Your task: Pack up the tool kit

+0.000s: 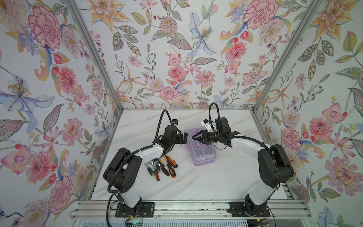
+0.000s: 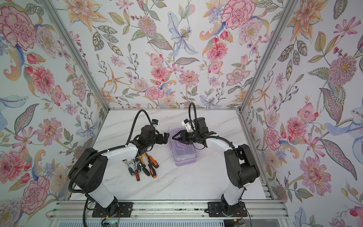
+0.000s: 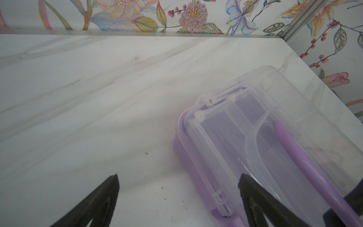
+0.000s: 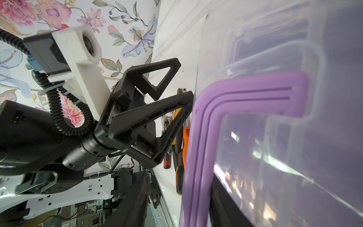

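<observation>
Lilac clear-lidded plastic box point(image 1: 204, 156): right end effector point(image 1: 194, 137) directly above, jaws apart astride its purple C-shaped handle point(image 4: 251, 94).

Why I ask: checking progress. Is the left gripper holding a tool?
No, the left gripper stands open and empty; the tools lie on the table.

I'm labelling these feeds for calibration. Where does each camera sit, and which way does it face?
Both top views: high above the arms' bases, looking down at the table, the box and the tools; both arms, left gripper and right gripper show.
Left wrist: behind the left gripper, facing the box's clear lid; both own fingers show.
Right wrist: hard against the purple handle, facing the left gripper; own fingers barely show.
Shared: both wrist views show the handle.
</observation>
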